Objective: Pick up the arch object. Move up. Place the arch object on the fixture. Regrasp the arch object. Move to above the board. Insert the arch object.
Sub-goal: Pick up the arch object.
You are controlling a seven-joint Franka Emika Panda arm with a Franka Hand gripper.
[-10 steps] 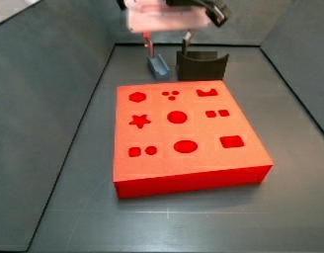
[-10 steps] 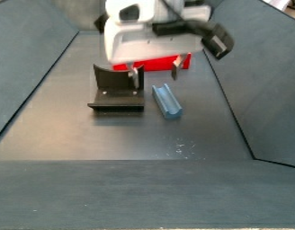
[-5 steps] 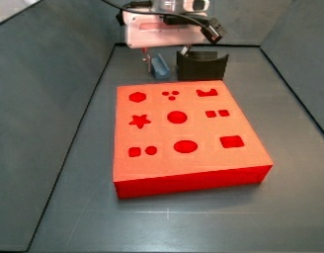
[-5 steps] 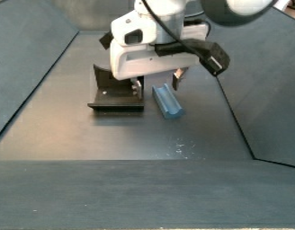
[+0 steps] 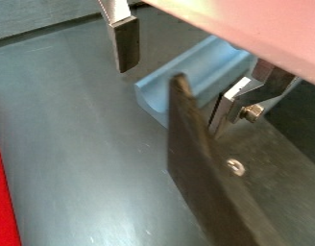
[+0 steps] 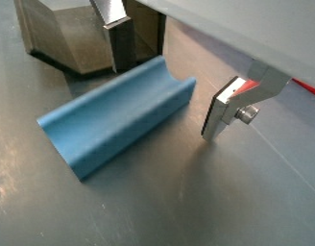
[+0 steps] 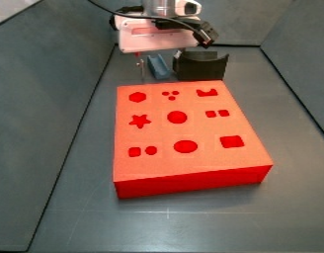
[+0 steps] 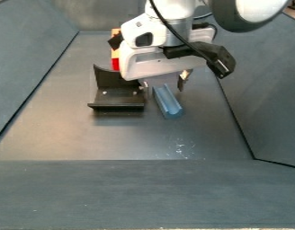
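- End effector (image 6: 171,65): low over the bench (image 8: 126,148), jaws spread wide, one flat silver finger (image 6: 119,36) on each long side of the arch object. Neither pad touches the piece in both wrist views; nothing is gripped.
- Arch object (image 6: 118,113): small blue-grey elongated piece with a shallow groove along its upper face, lying flat on the bench directly beneath the end effector, between the fingers. In a side view (image 8: 169,100) its free end sticks out from under the white wrist housing (image 8: 156,56).
- Second finger (image 6: 232,102): silver plate with a screw head showing, standing clear of the arch object's far long side.
- Fixture (image 8: 118,92): dark, almost black bracket on a base plate, just beside the end effector and close to the arch object without touching it. In a wrist view (image 6: 73,36) it stands right behind the farther finger.
- Board (image 7: 185,134): large bright red block with star, circle, hexagon, oval, square and arch recesses on top, resting on the bench near the end effector, apart from the arch object.
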